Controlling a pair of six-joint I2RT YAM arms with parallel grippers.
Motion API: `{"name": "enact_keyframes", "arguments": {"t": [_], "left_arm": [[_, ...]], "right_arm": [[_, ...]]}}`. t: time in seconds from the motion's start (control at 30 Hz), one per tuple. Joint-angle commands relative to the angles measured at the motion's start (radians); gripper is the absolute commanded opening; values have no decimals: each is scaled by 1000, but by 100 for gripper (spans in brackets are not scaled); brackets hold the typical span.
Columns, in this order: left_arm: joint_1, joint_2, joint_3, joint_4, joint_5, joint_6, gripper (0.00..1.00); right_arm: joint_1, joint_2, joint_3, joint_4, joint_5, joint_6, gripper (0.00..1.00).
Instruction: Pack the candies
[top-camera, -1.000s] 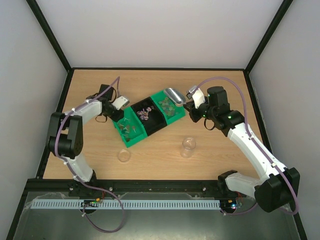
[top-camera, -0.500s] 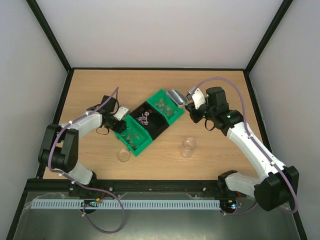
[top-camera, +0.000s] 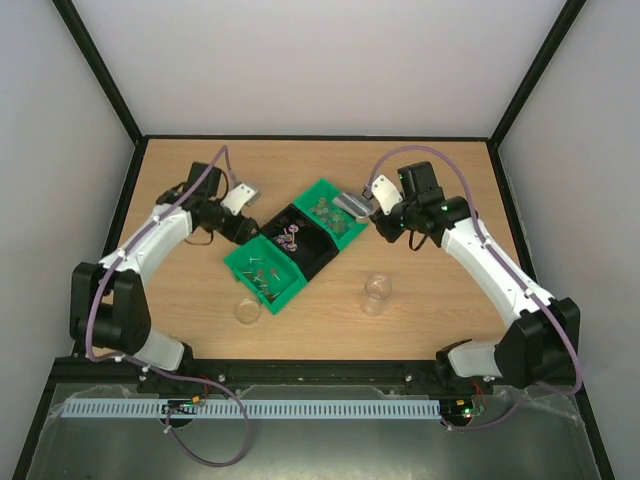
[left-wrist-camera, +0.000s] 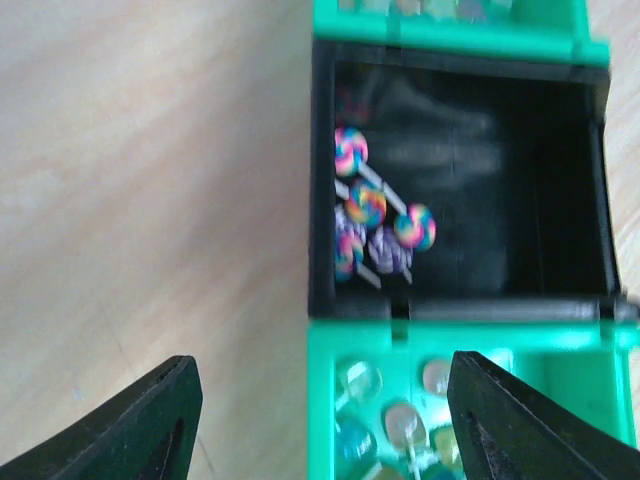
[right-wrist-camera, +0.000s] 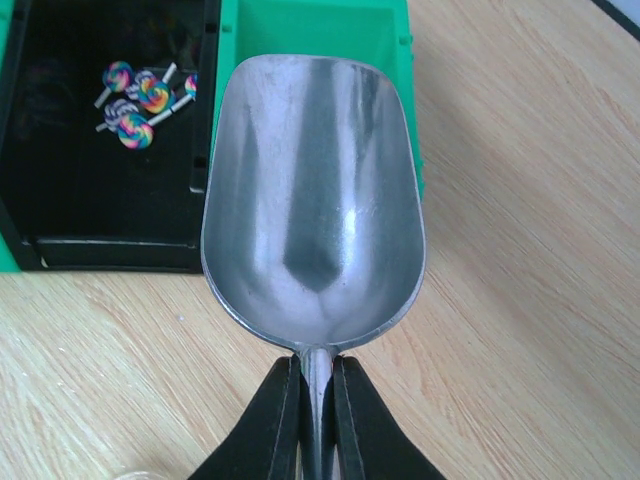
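Clamping the thin handle of the metal scoop (right-wrist-camera: 315, 190) between closed fingers, the right gripper (right-wrist-camera: 315, 372) holds the scoop's bowl over the far green compartment of the bin tray (top-camera: 236, 266). The bowl is empty (bare metal shows across its whole inside). The bin tray lies diagonally on the wooden table (top-camera: 440, 320) and has three compartments in a row: green, black, green.

The candies (left-wrist-camera: 400, 428), small sweets in clear wrappers, lie in both green compartments of the tray. In the left wrist view, one lot shows in the green compartment at the bottom edge and another at the top edge. The black middle compartment (left-wrist-camera: 510, 200) holds a small cluster of swirl lollipops (left-wrist-camera: 366, 206), gathered against one of its walls.

The left gripper (top-camera: 243, 194) hangs over the left edge of the tray with its jaws spread wide and nothing between them. Its two fingers (left-wrist-camera: 150, 425) frame the tray's black and green compartments from above.

On the near side of the tray, apart from it, stand two clear vessels: a tall glass jar (top-camera: 376, 293) and a low clear container (top-camera: 247, 311). Whether either holds anything cannot be told.
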Motion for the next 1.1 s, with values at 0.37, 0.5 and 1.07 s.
{"name": "enact_keyframes", "arguments": {"t": [0.37,0.5,1.07], "left_arm": [[-49,318,372,-68,80,-62,65],[-66,310,331,-47,70,-58,64],[-170,494,404,-16,-69,-154,49]], "right_arm": [[-4,208,163,-273,51,-68,1],[-4,288,266,-367,55,-41,1],[-2,300,284,-393,76,-38,1]]}}
